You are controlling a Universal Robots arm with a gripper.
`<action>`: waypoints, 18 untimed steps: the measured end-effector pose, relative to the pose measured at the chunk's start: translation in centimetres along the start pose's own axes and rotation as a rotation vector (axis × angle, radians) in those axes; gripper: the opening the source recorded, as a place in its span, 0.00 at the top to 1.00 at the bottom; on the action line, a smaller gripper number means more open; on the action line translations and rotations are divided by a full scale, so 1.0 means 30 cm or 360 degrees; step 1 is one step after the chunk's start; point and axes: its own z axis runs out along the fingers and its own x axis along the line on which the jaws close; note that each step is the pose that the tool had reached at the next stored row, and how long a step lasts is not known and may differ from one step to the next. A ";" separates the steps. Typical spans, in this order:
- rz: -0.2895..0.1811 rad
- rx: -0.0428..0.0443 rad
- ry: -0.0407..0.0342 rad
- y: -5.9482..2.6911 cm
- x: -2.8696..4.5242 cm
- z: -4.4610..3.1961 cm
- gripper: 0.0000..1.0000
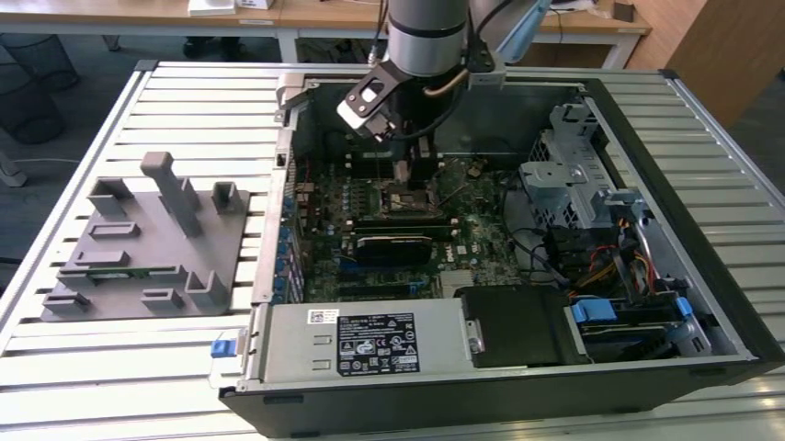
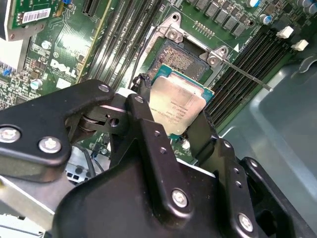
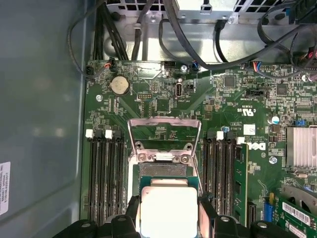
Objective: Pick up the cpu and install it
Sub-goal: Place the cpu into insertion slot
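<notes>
My gripper clamps cpu by opposite edges over socket, exterior view's centre; light, stiff, probably fragile.

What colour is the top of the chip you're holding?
The chip top is silver-grey with a green edge, clearest in the second wrist view.

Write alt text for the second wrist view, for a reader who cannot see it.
The black claw grips the cpu by two opposite edges, held over the open socket on a green motherboard. Dark memory slots flank the socket.
</notes>
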 end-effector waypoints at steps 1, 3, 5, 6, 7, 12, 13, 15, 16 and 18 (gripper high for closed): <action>0.0007 0.0000 0.0000 0.000 0.000 0.002 0.46; 0.0022 -0.0001 -0.0001 0.000 0.001 0.005 0.46; 0.0035 -0.0001 -0.0001 0.000 0.001 0.008 0.46; 0.0041 -0.0001 -0.0001 0.000 0.001 0.010 0.46; 0.0049 -0.0002 -0.0002 0.000 0.001 0.012 0.46; 0.0077 -0.0003 -0.0002 -0.001 0.002 0.030 0.46; 0.0061 -0.0002 -0.0002 -0.001 0.003 0.034 0.46; 0.0002 0.0000 0.0000 -0.002 0.002 0.042 0.46; -0.0027 0.0001 0.0001 -0.002 0.002 0.045 0.46; -0.0054 0.0002 0.0002 -0.002 0.004 0.061 0.46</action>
